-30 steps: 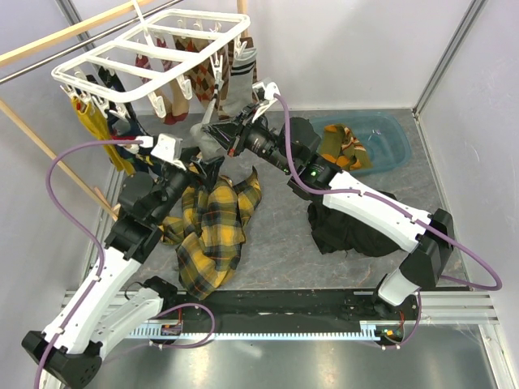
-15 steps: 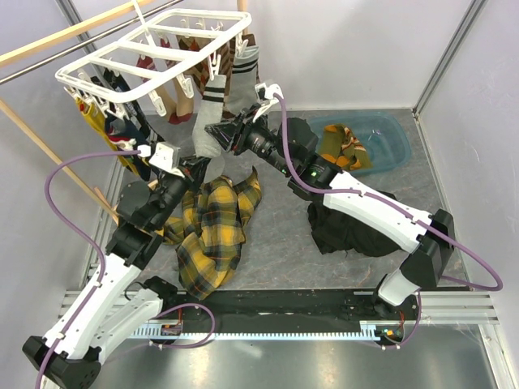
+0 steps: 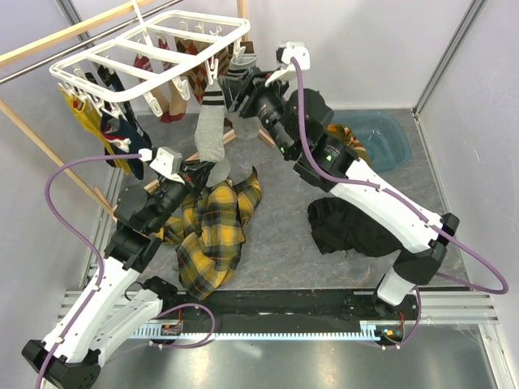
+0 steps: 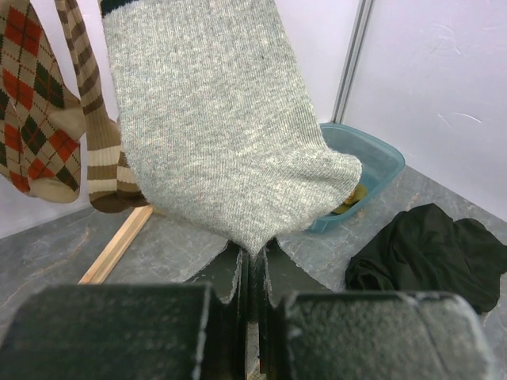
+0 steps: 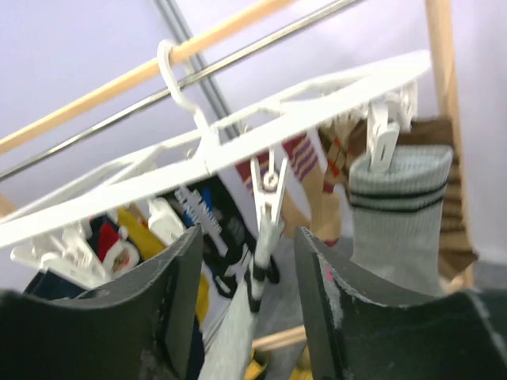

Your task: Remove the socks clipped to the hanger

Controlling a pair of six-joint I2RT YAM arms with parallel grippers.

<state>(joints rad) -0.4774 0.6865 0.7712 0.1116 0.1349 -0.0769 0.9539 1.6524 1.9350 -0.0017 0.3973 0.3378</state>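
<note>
The white hanger (image 3: 146,49) hangs at the top left with several socks clipped under it. One grey sock (image 3: 212,130) with black cuff stripes runs down from a clip to my left gripper (image 3: 212,172), which is shut on its toe. In the left wrist view the grey sock (image 4: 214,134) narrows into my left gripper (image 4: 253,257), whose jaws are closed. My right gripper (image 3: 242,85) is up by the hanger's near edge. It is open, and in the right wrist view a white clip (image 5: 268,198) biting that sock's cuff (image 5: 238,332) hangs between the right gripper's (image 5: 245,269) fingers.
A yellow plaid cloth (image 3: 211,227) and a black garment (image 3: 349,227) lie on the table. A teal bin (image 3: 381,138) at the back right holds socks. A wooden rack (image 3: 49,42) with a metal rail carries the hanger. Argyle (image 4: 32,119) and brown striped (image 4: 95,150) socks hang nearby.
My left gripper has shut on the grey sock's toe. My right gripper has opened and risen from the sock's middle to the clip at the hanger.
</note>
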